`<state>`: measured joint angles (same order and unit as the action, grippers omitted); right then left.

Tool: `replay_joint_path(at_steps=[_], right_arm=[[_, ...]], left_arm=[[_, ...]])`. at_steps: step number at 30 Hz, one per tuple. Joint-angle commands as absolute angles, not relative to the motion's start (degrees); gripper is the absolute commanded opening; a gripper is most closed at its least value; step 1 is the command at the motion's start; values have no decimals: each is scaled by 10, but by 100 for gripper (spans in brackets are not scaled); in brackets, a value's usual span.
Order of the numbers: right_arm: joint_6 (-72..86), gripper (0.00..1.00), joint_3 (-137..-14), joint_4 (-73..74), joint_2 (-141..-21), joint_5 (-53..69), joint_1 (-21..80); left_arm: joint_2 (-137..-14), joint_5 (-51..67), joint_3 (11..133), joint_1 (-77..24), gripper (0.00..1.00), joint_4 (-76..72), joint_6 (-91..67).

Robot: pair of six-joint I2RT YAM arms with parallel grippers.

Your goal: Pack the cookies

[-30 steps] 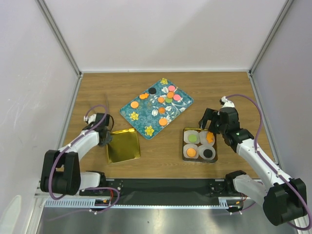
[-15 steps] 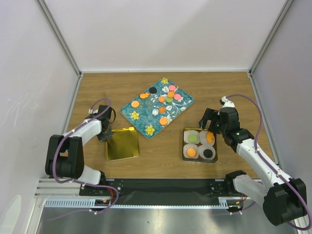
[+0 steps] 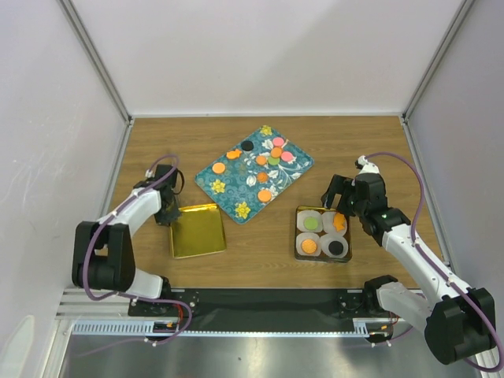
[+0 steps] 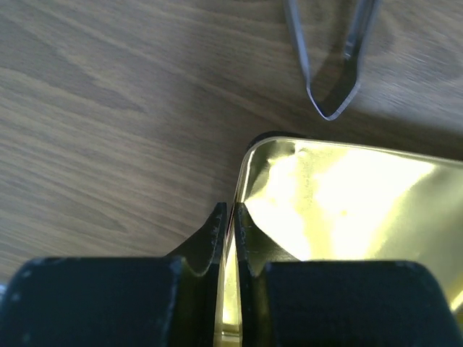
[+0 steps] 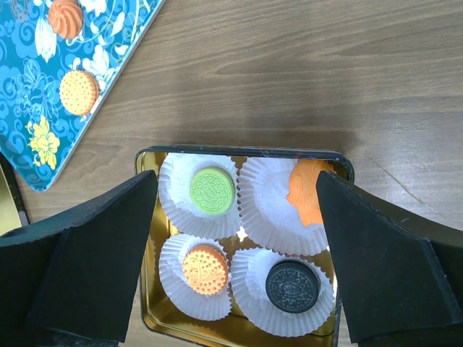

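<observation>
While right end effector gapes, four cookies lie below, apparently untouched.

A robotics lab test cell: plain white panel walls on aluminium framing box in a wooden table (a black mounting rail runs along its near edge).

My top camera sits above and behind the arm bases, looking down over the whole tabletop. The left wrist camera looks down, very close, at a corner of the gold lid, lower left in the top view. The right wrist camera hangs higher over the tin of cookies, teal tray upper left; the top view shares both.
</observation>
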<state>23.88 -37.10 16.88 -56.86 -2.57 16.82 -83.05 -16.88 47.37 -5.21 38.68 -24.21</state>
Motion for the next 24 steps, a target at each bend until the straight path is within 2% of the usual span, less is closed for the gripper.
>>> replay_joint_path(at_steps=[1,14,24], right_arm=[[230,97,-395,161,-571,-28,173],[235,97,-432,184,-578,-25,238],[258,97,-487,162,-626,-12,332]], left_arm=[[-777,-109,492,-52,0,383,-229],[-672,-48,496,-74,1,408,-231],[-614,-3,525,-80,0,425,-230]])
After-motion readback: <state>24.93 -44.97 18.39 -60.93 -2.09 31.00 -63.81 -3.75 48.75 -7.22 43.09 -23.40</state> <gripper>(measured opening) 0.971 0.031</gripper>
